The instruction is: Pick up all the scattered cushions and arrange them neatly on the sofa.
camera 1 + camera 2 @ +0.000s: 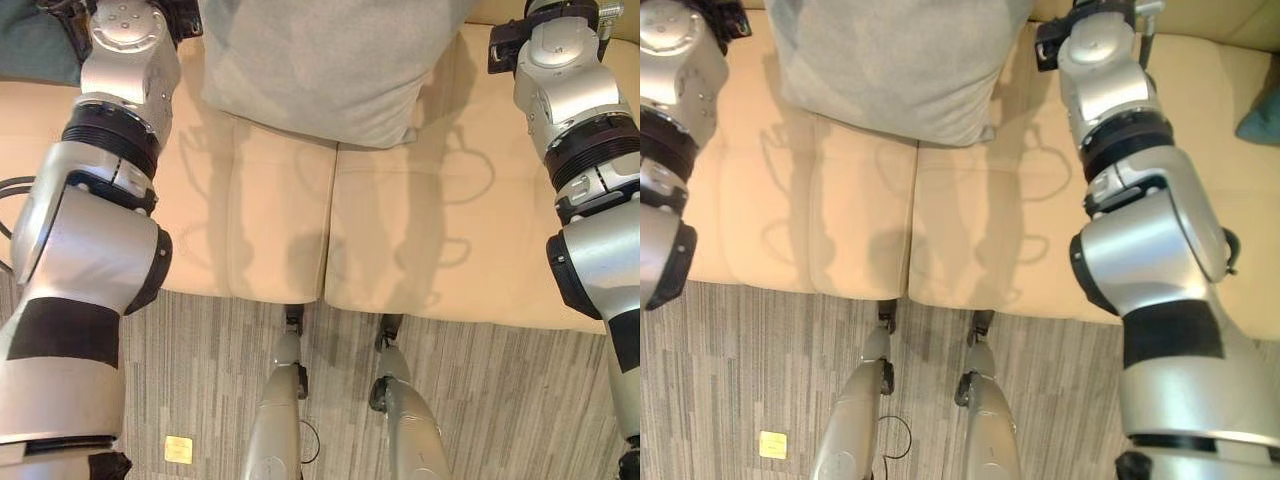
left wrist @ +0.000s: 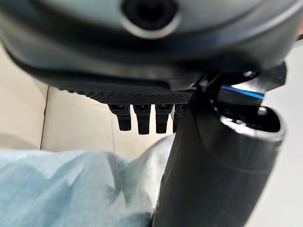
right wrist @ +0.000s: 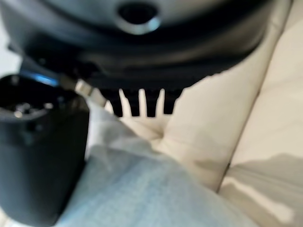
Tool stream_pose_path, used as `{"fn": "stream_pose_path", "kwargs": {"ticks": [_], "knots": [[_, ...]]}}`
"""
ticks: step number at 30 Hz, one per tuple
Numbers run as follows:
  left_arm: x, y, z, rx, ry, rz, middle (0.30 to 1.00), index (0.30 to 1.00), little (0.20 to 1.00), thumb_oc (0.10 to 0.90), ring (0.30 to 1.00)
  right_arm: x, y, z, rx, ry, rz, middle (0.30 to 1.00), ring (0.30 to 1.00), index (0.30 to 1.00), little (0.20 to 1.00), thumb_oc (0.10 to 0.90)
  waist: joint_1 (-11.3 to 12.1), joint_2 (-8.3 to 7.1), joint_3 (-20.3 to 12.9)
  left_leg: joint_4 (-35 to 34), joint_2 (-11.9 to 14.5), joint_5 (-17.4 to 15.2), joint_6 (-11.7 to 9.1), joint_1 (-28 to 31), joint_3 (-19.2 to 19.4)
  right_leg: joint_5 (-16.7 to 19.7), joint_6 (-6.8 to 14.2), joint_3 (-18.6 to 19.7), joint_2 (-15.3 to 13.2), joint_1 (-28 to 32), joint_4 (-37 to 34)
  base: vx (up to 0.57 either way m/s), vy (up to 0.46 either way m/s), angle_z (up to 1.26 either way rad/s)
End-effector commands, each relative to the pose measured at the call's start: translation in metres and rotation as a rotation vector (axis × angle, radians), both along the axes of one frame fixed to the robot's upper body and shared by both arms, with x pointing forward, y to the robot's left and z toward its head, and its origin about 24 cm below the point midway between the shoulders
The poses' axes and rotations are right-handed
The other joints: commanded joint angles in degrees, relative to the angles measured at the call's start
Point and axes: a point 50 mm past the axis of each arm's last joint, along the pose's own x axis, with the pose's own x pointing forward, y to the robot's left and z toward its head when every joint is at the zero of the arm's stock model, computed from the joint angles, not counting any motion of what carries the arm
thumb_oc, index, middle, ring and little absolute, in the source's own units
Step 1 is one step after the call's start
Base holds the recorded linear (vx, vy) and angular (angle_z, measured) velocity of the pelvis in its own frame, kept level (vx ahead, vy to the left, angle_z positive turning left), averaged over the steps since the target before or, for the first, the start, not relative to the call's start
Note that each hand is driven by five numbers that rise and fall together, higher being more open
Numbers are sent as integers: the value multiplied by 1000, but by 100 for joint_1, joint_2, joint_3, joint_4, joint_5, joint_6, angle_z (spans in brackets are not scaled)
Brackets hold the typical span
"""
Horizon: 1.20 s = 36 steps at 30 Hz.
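Cushion (image 1: pixel 320 65) between both hands (on sofa (image 1: pixel 400 230))

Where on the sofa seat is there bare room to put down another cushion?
The front of both seat cushions is bare, from the grey cushion to the sofa's front edge, on either side of the centre seam. The back is crowded: the grey cushion lies between both arms, and a teal cushion sits at the far right.

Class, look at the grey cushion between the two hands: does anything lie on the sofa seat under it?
Nothing visible does. The grey cushion rests on bare beige sofa seat; a dark teal cushion sits well aside.
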Motion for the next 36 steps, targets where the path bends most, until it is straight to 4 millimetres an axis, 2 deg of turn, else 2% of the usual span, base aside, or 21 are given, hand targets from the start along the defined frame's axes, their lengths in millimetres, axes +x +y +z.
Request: {"fn": "stream_pose_path", "kwargs": {"ticks": [1,3,5,14,15,16,18,20,25,26,28,29,30,32,33,34,36], "knots": [[-25,54,24,-11,-68,169,900,900,900,800,900,-11,-34,12,2,-40,-111,900,900,900,900,800,128,362,-654,-255,12,-383,-562,221,55,-577,1105,-99,-601,487,14,0,0,0],[-37,81,30,27,-55,270,900,900,900,800,900,-13,-42,14,10,-35,-121,900,900,900,900,800,131,356,-683,-255,22,-378,-572,224,65,-574,1102,-91,-593,478,14,0,0,0],[-44,93,31,36,-60,317,900,900,900,800,900,-15,-48,13,8,-32,-135,900,900,900,900,800,147,360,-689,-255,34,-375,-574,227,73,-582,1097,-100,-586,484,14,0,0,0],[-53,116,24,107,-26,425,900,900,900,800,900,-20,-64,12,-3,-61,-157,900,900,900,900,800,180,391,-727,-255,67,-372,-578,250,87,-606,1082,-107,-573,502,14,0,0,0],[-55,124,18,69,-25,432,900,900,900,800,900,-24,-70,15,147,-117,-91,900,900,900,900,800,178,394,-726,-255,75,-383,-581,260,87,-621,1088,-113,-565,518,14,21,1,3],[-55,124,17,69,-24,432,900,900,900,800,900,-24,-71,14,148,-116,-90,900,900,900,900,800,180,390,-733,-255,75,-385,-581,264,88,-622,1089,-112,-565,520,14,22,-2,4],[-57,136,8,22,-17,423,900,900,900,800,900,-27,-78,15,303,-168,-16,900,900,900,900,800,179,383,-769,-255,92,-410,-586,288,91,-649,1095,-129,-563,552,14,0,0,0],[-59,155,-16,23,73,472,900,900,900,800,900,-34,-93,17,421,-217,49,900,900,900,900,800,156,325,-842,-255,123,-439,-582,375,105,-676,1099,-146,-562,638,14,38,-9,-1],[-58,168,-38,-1,136,487,900,900,900,800,900,-41,-106,17,495,-264,82,900,900,900,900,800,127,232,-904,-255,153,-497,-580,520,136,-711,1106,-181,-566,762,14,7,-2,0],[-59,173,-49,-13,162,490,900,900,900,800,900,-45,-115,16,537,-300,89,900,900,900,900,800,106,196,-919,-255,169,-517,-586,560,146,-722,1109,-190,-564,806,14,0,0,0],[-61,178,-55,-25,171,495,900,900,900,800,900,-49,-122,14,554,-323,87,900,900,900,900,800,94,176,-932,-255,177,-529,-589,587,153,-731,1112,-203,-561,834,14,0,0,0],[-66,189,-69,-33,197,509,900,900,900,800,900,-57,-141,7,548,-325,40,900,900,900,900,800,68,136,-957,-255,197,-555,-587,659,161,-761,1114,-207,-557,910,14,0,0,0],[-66,189,-70,-34,198,509,900,900,900,800,900,-57,-141,6,547,-323,39,900,900,900,900,800,62,142,-963,-255,188,-511,-575,638,158,-723,1114,-208,-565,891,14,0,0,0],[-74,204,-88,-53,239,538,900,900,900,800,900,-64,-161,-8,507,-288,-29,900,900,900,900,800,5,85,-974,-255,221,-545,-562,730,172,-750,1110,-196,-553,960,14,32,-12,1],[-83,218,-114,-62,293,565,900,900,900,800,900,-69,-181,-35,450,-203,-95,900,900,900,900,800,-39,10,-997,-255,258,-622,-546,914,195,-815,1103,-191,-540,1121,14,0,0,0],[-83,218,-116,-62,296,565,900,900,900,800,900,-68,-181,-37,448,-200,-95,900,900,900,900,800,-44,15,-1003,-255,251,-591,-537,908,195,-788,1102,-190,-546,1116,14,49,-42,-8],[-89,225,-143,-11,366,567,900,900,900,800,900,-78,-208,-76,330,-34,-207,900,900,900,900,800,-95,-57,-1037,-255,275,-665,-509,1133,210,-858,1087,-217,-542,1320,14,59,-44,-7]]}}
